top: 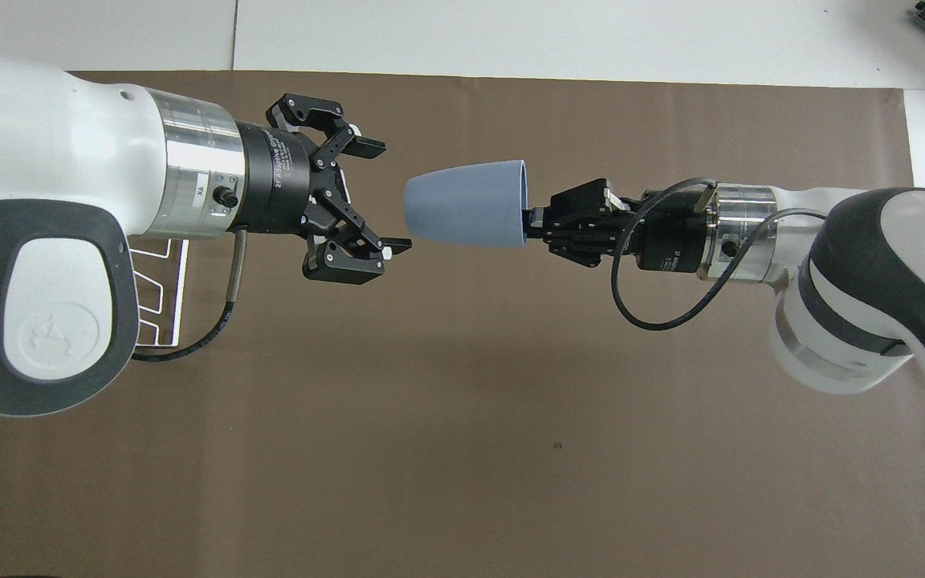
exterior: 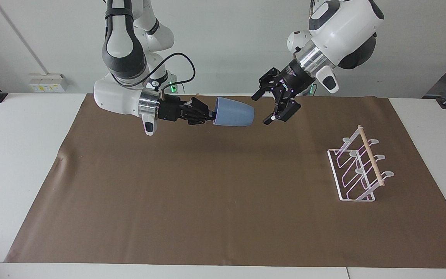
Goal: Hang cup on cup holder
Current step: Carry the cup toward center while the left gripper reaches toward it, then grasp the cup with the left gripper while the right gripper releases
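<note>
Blue cup (exterior: pixel 234 112) – one – clamped in right hand (exterior: pixel 210 112), left hand (exterior: pixel 266 107) spread apart beside it.

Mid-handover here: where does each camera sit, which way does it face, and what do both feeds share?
Facing view: high across the table, looking at the robots; both arms, cup holder show.
Overhead view: above the robots' end, looking steeply down; forearms enter from both sides.
Shared: right gripper holding the cup by its rim, open left gripper at its base.

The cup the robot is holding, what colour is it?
The cup is a plain dusty blue, with no pattern. The overhead view shows it best.
</note>
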You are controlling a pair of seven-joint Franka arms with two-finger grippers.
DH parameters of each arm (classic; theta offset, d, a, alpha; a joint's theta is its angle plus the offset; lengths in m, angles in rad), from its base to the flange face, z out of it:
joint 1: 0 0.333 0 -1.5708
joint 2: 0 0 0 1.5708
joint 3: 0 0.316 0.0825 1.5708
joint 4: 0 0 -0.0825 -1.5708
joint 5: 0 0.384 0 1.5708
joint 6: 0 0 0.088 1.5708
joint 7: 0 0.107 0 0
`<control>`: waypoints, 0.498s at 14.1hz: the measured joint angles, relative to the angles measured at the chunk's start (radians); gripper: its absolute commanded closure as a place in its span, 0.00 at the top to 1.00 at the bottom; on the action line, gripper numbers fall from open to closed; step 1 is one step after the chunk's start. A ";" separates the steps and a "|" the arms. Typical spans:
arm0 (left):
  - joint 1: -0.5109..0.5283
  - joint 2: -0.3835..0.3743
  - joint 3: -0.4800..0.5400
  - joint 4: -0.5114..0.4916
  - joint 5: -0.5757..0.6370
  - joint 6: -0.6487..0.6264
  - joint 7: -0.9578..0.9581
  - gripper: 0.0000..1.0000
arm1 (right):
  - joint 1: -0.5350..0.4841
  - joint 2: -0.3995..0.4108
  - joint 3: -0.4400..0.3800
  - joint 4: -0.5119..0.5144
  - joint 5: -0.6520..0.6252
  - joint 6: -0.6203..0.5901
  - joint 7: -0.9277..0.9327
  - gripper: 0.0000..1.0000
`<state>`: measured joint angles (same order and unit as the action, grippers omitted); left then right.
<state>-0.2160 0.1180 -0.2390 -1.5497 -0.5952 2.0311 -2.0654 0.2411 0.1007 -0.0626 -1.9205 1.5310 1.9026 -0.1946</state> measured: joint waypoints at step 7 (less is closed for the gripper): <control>-0.072 0.037 -0.001 0.015 -0.001 0.054 -0.031 1.00 | 0.000 -0.002 -0.001 -0.003 0.000 0.002 0.000 0.00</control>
<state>-0.2879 0.1548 -0.2395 -1.5345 -0.5964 2.0853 -2.0964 0.2410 0.0990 -0.0634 -1.9239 1.5313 1.9051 -0.1946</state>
